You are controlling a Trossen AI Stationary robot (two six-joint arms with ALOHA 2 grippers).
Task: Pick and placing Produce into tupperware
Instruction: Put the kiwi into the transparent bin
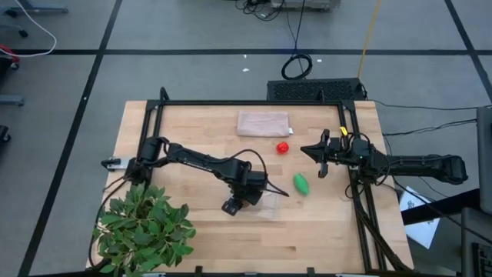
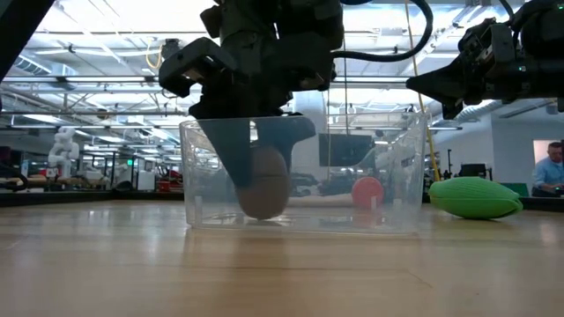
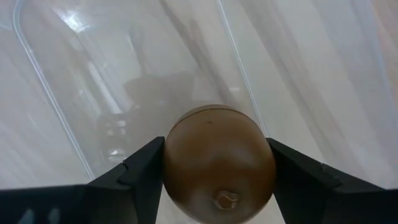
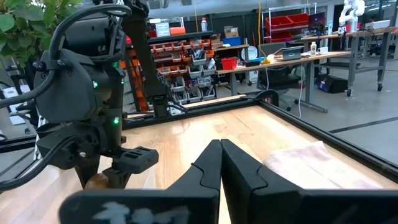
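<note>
Starting at the left of the table [image 1: 192, 231]: potted plant [image 1: 142, 227] at the near-left corner. Next, left gripper [image 3: 217, 180] lowered into the clear tupperware [image 2: 397, 176] near the table's middle, fingers [image 3: 140, 174] pinching the brown kiwi [image 3: 219, 163], held down inside the container close to its floor. Pinkish cloth [image 1: 263, 123] lying flat toward the far edge. Red tomato-like fruit [image 1: 283, 146] resting on the wood beside the cloth's right end, outside the tupperware. Green oval [image 1: 300, 183] lying on the table just right of the container, also outside. Farthest right, right gripper [image 4: 221, 155] raised above the table near the frame rail, fingers pressed together, empty.
</note>
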